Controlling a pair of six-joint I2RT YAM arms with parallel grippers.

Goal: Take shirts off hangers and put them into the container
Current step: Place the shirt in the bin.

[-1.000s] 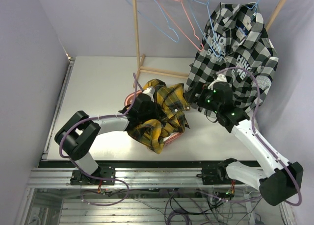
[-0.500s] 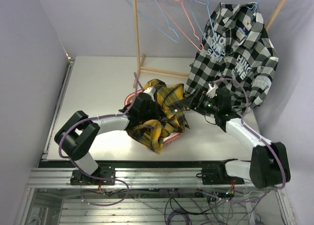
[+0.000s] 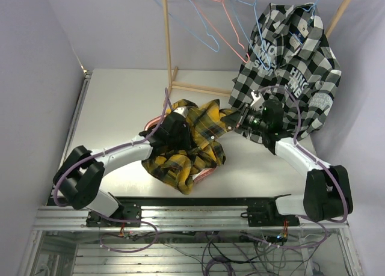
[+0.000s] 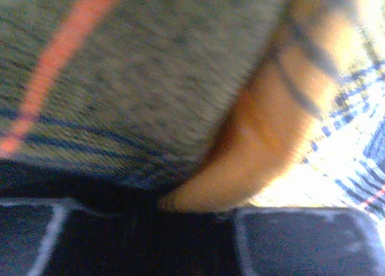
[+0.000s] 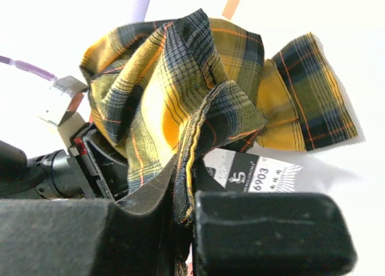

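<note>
From above, the left claw (image 3: pixel 178 127) sits buried in the yellow plaid shirt (image 3: pixel 192 153), which is heaped over the pink container (image 3: pixel 205 171) beneath it. The right claw (image 3: pixel 230 121) meets that shirt's edge, with the checked shirt (image 3: pixel 301 65) hanging just behind. At the left wrist, blurred plaid fills the view above the claw, and I cannot tell its grip. At the right wrist, the claw is clenched on a plaid fold.
</note>
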